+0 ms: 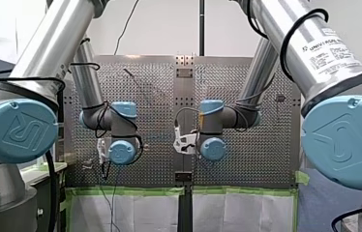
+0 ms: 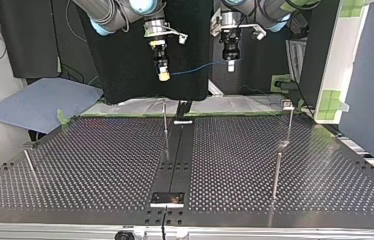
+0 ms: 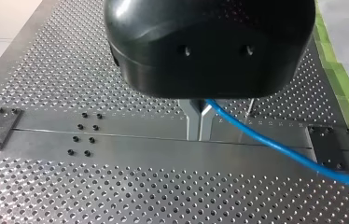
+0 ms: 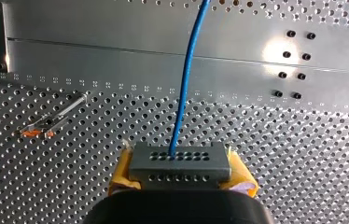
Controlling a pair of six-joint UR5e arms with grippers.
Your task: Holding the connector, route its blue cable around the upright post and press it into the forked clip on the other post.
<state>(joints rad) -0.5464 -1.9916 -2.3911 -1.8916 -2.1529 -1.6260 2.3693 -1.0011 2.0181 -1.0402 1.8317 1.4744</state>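
In the right wrist view my right gripper (image 4: 180, 179) holds the grey connector (image 4: 179, 163) between its yellow pads (image 4: 241, 177). The blue cable (image 4: 185, 79) leaves the connector's face and runs ahead of it. In the left wrist view the metal fingers (image 3: 192, 122) of my left gripper (image 3: 199, 125) are shut on the blue cable (image 3: 275, 149), which trails off to one side. In the top view both grippers hang high above the far table edge: my right gripper (image 2: 163, 75) and my left gripper (image 2: 231, 65), with the cable (image 2: 200, 67) slack between them. Below them stand a thin upright post (image 2: 165, 131) and a post with a clip top (image 2: 287, 105).
The perforated table (image 2: 85, 165) has a smooth centre strip (image 2: 177, 160). A further thin post (image 2: 276, 175) stands near the top view's right, and a slanted one (image 2: 31, 167) at its left. In the front view the arms' blue wrist joints (image 1: 121, 151) only partly hide the grippers. Green tape (image 2: 332, 102) marks the table's far edge.
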